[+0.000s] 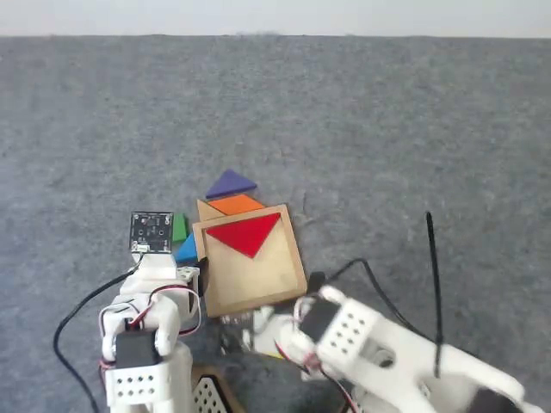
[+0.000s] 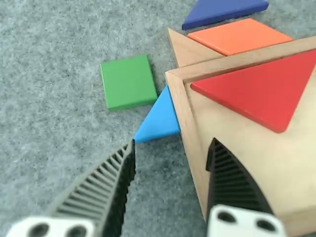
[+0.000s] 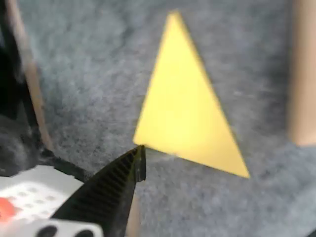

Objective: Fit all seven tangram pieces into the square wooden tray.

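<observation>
The square wooden tray lies mid-table with a red triangle in its far corner. Outside its far and left walls lie a purple triangle, an orange piece, a tan triangle, a green square and a blue triangle. My left gripper is open, its fingers astride the tray's left wall, just short of the blue triangle. My right gripper is open by the tray's near edge, with one finger beside a yellow triangle lying flat on the cloth.
Grey felt covers the table, with wide free room beyond and right of the tray. A black cable stands up over the right arm. The tray's wall runs close to the yellow triangle.
</observation>
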